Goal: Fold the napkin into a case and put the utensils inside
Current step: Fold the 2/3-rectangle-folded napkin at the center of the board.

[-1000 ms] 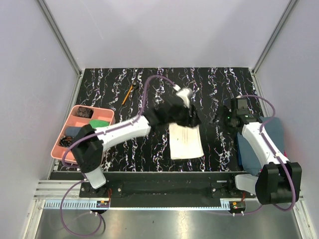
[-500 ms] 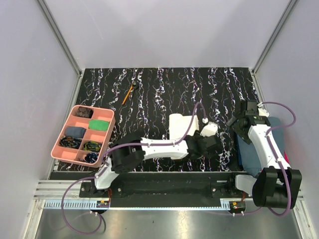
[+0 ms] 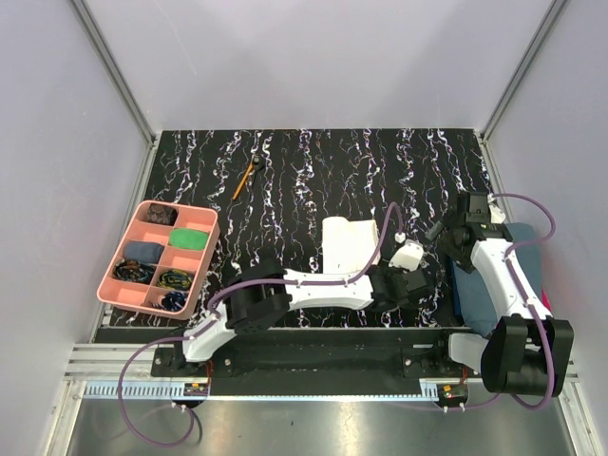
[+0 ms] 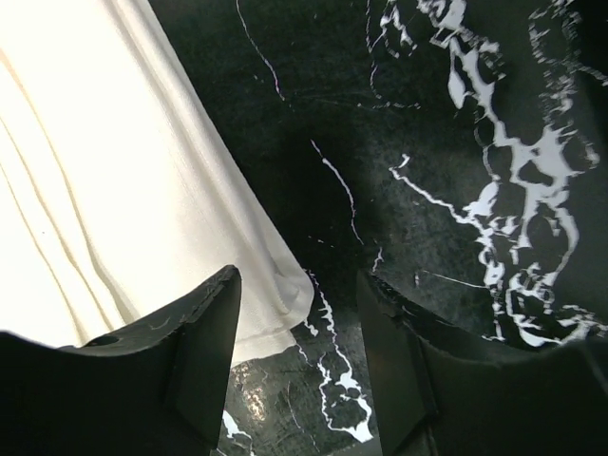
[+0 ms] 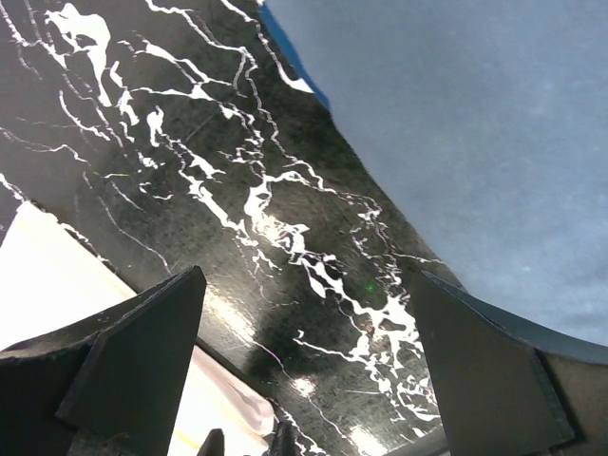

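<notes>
Napkin (image 3: 348, 245) lies flat near the middle of the counter (image 3: 313, 161), cream in colour, with soft creases along its length. My left fingers (image 3: 391, 285) are parted, with a clear gap between them. They hang low over the near right corner of the napkin. In the left wrist view that corner lies under the gap, just beside one finger, and neither finger presses on the cloth. They grasp nothing.

My left arm (image 3: 313, 285) is stretched low across the near edge of the counter, from its base on the left far over to the right, with the wrist bent down at the end.

My right fingers (image 3: 448, 233) are spread very wide and are empty. They point down at bare counter between the napkin and the blue-grey towel (image 3: 527, 252). My right arm (image 3: 503, 275) reaches forward from its base, above the towel.

One orange stick (image 3: 244, 178) with a black end lies at the back left, well apart from the napkin. At the left edge sits a pink tray (image 3: 106, 288) with small things in its compartments.
</notes>
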Available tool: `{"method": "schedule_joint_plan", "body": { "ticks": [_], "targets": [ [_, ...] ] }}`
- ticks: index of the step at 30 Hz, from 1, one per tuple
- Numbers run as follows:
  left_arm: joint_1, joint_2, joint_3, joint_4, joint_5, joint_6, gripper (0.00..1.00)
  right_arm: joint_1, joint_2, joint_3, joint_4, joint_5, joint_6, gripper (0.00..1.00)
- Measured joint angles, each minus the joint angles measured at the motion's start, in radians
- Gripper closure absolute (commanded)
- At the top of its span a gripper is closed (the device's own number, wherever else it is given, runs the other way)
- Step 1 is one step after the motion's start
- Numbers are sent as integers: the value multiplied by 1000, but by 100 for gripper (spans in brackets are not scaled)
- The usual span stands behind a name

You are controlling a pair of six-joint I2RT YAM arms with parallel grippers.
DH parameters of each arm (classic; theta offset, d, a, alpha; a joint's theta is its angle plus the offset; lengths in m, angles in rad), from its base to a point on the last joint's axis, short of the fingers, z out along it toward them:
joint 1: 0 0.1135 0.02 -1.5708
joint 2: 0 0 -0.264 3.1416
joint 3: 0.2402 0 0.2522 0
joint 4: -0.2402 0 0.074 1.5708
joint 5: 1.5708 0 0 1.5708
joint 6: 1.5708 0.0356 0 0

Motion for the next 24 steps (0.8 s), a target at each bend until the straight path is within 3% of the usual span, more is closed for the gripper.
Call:
{"method": "schedule_joint_plan", "body": {
  "ticks": [9, 13, 17, 20, 24],
  "targets": [
    [-6, 56, 18, -58, -21, -15, 51, 0, 31, -15, 40, -38, -14, 0],
    [-6, 57, 23, -69, -26, -19, 64, 0, 38, -27, 68, -76, -32, 0],
    [-5, 57, 21, -71, -34, -19, 90, 0, 56, -46, 120, -166, -63, 0],
    [0, 39, -16, -48, -32, -16, 98, 0, 90, -54, 162, -268, -95, 0],
    [22, -79, -171, 8, 19, -7, 100, 0, 168, -54, 233, -470, -157, 0]
  ]
}}
